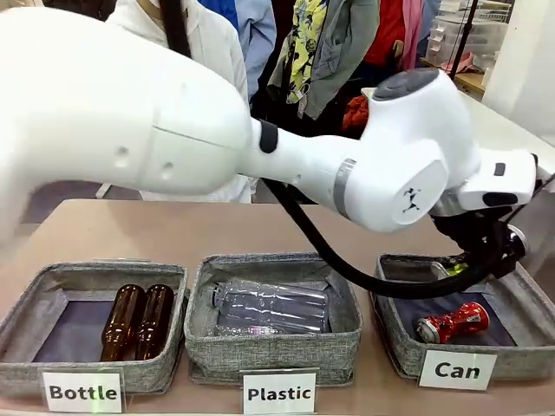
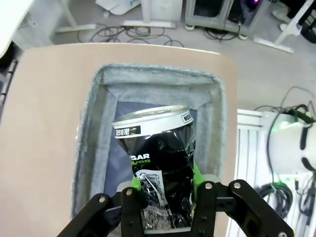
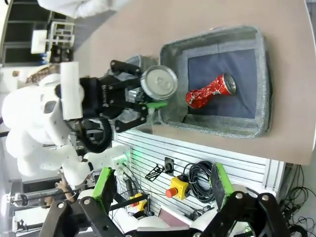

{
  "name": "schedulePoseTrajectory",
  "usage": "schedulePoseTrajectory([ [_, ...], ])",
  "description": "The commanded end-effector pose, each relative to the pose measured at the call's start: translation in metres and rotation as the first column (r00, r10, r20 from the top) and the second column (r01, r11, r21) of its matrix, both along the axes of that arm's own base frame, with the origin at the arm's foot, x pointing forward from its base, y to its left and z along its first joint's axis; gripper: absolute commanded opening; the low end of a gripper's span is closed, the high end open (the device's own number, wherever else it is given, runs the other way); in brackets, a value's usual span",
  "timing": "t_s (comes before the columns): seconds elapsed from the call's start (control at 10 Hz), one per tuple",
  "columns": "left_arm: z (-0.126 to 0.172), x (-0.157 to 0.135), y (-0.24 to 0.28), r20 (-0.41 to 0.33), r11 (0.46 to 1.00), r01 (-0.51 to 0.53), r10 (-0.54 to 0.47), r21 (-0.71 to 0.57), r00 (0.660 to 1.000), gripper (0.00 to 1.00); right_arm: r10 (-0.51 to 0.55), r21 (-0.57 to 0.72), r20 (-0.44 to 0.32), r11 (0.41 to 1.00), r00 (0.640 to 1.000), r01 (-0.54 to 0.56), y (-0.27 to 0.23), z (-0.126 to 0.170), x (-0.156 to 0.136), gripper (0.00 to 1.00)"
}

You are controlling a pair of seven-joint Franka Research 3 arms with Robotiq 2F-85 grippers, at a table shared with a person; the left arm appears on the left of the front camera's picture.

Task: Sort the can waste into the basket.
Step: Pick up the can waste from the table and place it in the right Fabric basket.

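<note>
Can waste, 2 items.

Item 1: black can (image 2: 157, 163), silver top rim, body dented and creased. Held by the left gripper (image 2: 168, 207), fingers clamped on its lower body, green pads pressed into the crumpled wall. It hangs above the basket (image 2: 94, 123), near the rim; in the right wrist view the can (image 3: 158, 82) sits at 9 o'clock from the basket's dark floor (image 3: 222, 59). Judged light and thin-walled; it yields under squeeze, so a grip across the mid-body suits it, and the glossy skin may slip.

Item 2: crushed red can (image 1: 453, 322), lying on its side inside the basket marked "Can" (image 1: 457, 370). Judged light, stiffened by its folds.

Right gripper (image 3: 160, 190): fingers spread wide, holding nothing, well apart from the basket.
</note>
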State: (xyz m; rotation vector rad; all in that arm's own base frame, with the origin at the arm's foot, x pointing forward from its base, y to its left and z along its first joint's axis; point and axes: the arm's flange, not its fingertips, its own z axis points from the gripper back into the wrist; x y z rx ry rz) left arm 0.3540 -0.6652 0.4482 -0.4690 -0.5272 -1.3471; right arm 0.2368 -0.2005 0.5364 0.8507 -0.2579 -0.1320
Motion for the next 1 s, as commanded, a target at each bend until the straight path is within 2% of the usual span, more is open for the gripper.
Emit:
schedulePoseTrajectory([
  [0.0,-0.005,0.017,-0.019,0.014,0.999,-0.047,0.047,0.026,0.999,0.00,0.000,-0.004,0.003,1.000,1.000,0.000,-0.001,0.004,0.004,1.00],
  [0.3,-0.009,0.026,-0.016,0.016,0.996,-0.070,0.069,0.051,0.997,0.00,0.000,-0.004,0.003,1.000,1.000,0.000,-0.001,0.004,0.004,1.00],
  [0.4,-0.011,0.027,-0.015,0.010,0.995,-0.076,0.076,0.064,0.997,0.91,0.000,-0.004,0.003,1.000,1.000,0.000,-0.001,0.004,0.004,1.00],
  [0.6,-0.011,0.026,-0.009,0.019,0.995,-0.074,0.073,0.063,0.997,1.00,0.000,-0.004,0.003,1.000,1.000,0.000,-0.001,0.004,0.004,1.00],
  [0.9,-0.003,0.024,0.008,0.005,0.996,-0.085,0.085,0.031,0.996,1.00,0.000,-0.004,0.003,1.000,1.000,0.000,-0.001,0.004,0.004,1.00],
])
